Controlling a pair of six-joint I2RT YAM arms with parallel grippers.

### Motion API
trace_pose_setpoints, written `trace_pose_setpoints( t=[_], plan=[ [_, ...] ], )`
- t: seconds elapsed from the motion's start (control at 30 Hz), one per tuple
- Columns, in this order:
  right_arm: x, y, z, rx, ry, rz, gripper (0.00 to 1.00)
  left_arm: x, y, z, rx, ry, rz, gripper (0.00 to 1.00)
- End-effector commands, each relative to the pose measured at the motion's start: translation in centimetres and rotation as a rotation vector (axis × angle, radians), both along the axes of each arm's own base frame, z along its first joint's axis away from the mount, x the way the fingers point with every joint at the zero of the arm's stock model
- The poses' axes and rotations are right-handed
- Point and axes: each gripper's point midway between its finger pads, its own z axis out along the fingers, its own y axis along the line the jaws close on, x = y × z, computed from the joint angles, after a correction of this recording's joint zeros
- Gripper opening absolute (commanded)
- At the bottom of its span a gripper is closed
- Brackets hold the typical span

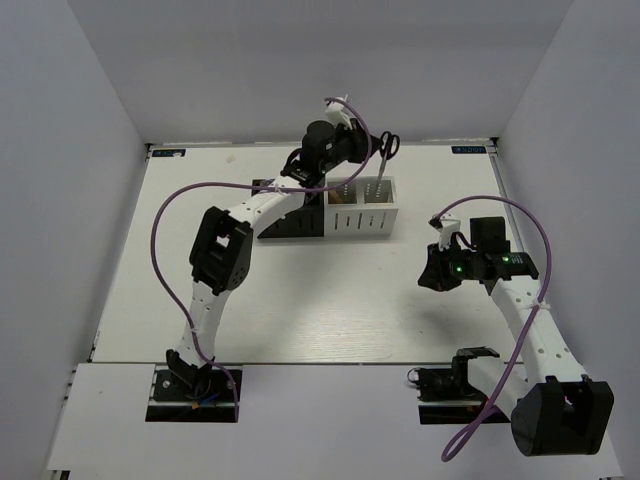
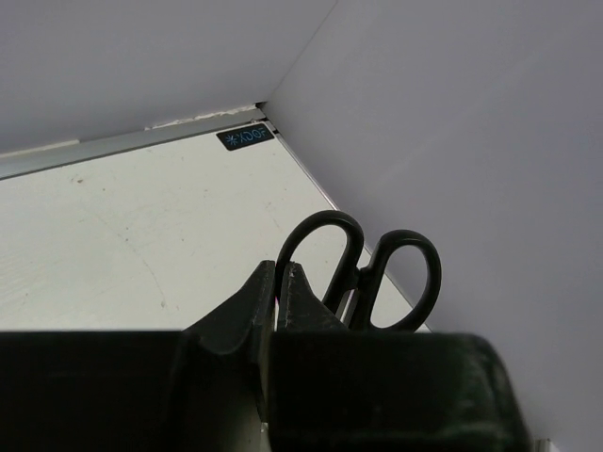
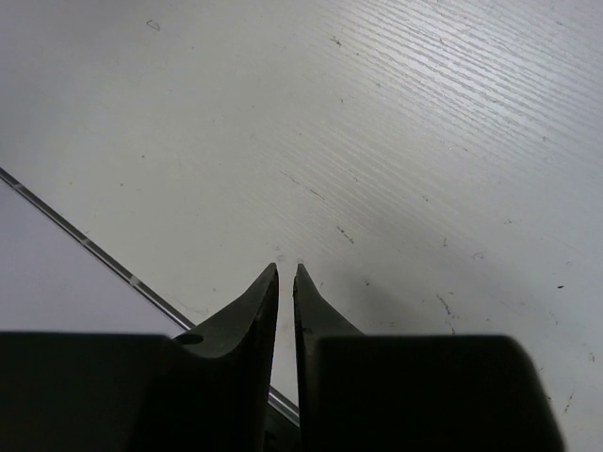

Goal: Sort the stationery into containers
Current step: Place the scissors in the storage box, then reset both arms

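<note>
As the scissors (image 2: 377,273) stand in the end box (image 1: 378,222) — left gripper (image 2: 280,270) pinched close, hold unclear; right gripper (image 3: 286,270) closed, empty — sorting looks nearly done.

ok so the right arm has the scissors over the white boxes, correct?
No, it's the left arm. The top view shows the left gripper at the scissors over the white boxes. The right gripper sits apart from them, shut on nothing.

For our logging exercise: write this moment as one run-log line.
left gripper: shut at scissors handles, hold unclear | scissors: upright in white container | right gripper: shut, empty, above table
</note>
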Motion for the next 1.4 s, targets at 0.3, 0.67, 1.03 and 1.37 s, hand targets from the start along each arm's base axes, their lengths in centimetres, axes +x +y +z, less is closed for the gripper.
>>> trace_pose_setpoints(
  t=[0.3,0.67,1.03,1.37],
  plan=[
    [-0.3,0.5,0.5,0.023,-0.014,0.035,0.15,0.3,0.3,-1.8,0.083,-0.044,-0.01,0.0],
    [-0.3,0.5,0.7,0.025,-0.018,0.038,0.2,0.0,0.6,-4.1,0.144,-0.021,-0.012,0.1],
    [-0.4,0.6,0.7,0.027,-0.018,0.04,0.28,-1.0,0.4,-4.8,0.208,-0.029,-0.032,0.59],
    [-0.1,0.3,0.6,0.011,-0.033,0.039,0.85,-5.0,-0.7,5.1,0.185,-0.173,-0.099,0.23]
  ],
)
